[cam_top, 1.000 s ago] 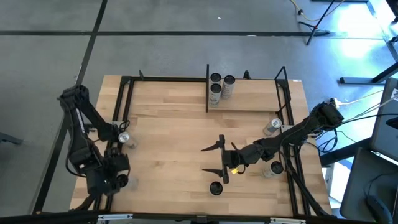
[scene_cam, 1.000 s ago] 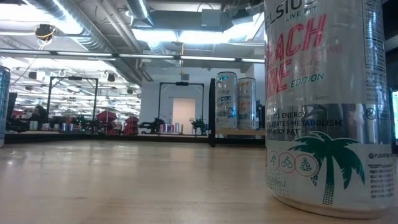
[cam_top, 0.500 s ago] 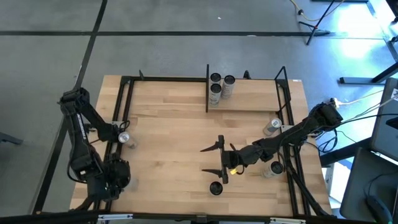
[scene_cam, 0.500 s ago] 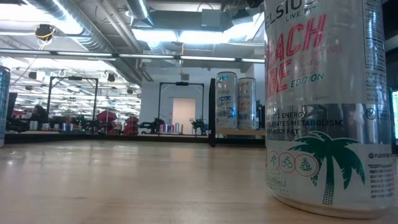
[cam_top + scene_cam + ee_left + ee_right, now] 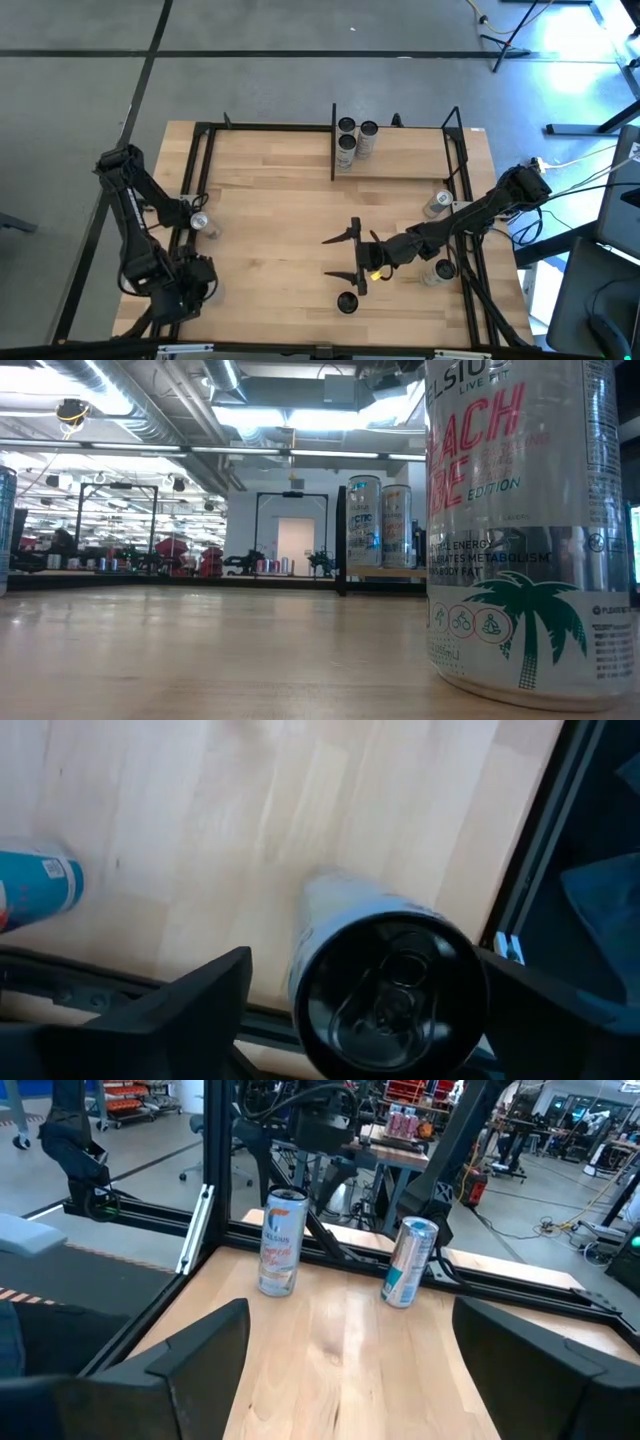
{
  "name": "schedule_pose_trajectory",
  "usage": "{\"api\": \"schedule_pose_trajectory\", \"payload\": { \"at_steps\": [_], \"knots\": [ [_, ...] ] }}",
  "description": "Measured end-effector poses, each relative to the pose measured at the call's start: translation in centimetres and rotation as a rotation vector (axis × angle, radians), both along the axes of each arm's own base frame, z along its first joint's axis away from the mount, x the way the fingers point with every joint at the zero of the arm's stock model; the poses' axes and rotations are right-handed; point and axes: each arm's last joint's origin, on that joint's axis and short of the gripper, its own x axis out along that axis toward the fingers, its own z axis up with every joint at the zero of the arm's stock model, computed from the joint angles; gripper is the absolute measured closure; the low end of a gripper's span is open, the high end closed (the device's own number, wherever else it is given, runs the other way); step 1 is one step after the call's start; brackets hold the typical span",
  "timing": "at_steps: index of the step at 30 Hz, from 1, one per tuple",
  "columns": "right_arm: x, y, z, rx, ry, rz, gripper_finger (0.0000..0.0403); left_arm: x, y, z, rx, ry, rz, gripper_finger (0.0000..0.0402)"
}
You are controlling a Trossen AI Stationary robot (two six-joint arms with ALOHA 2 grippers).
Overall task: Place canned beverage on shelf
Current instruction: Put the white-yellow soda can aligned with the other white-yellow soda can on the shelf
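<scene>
The left gripper (image 5: 365, 1010) hangs over the table's (image 5: 280, 220) near left corner, fingers spread around an upright can (image 5: 385, 975) without touching it. The right gripper (image 5: 345, 258) waits near the table's middle, fingers wide apart, holding nothing. On the shelf (image 5: 410, 160) at the far edge stand three cans (image 5: 354, 139), at its left end.

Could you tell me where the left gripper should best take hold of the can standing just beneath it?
Probably around the can's round side wall, below the lid, coming straight down from above. It stands upright between the open fingers of the left gripper, so closing them across its width should hold it.
</scene>
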Motion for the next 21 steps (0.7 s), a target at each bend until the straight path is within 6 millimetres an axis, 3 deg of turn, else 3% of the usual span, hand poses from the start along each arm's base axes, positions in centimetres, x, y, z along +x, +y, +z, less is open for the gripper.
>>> {"api": "schedule_pose_trajectory", "payload": {
  "at_steps": [6,11,21],
  "knots": [
    [-0.6,0.6,-0.2,0.002,0.044,-0.007,0.007,1.1,0.6,0.0,0.008,0.003,-0.031,0.0126],
    [-2.1,1.5,-0.4,0.014,0.155,-0.027,0.007,3.3,2.1,0.2,0.019,0.002,-0.083,0.018],
    [-3.6,2.6,-1.3,0.058,0.263,-0.083,0.007,9.8,8.3,2.8,0.045,-0.084,-0.219,0.0192]
  ]
}}
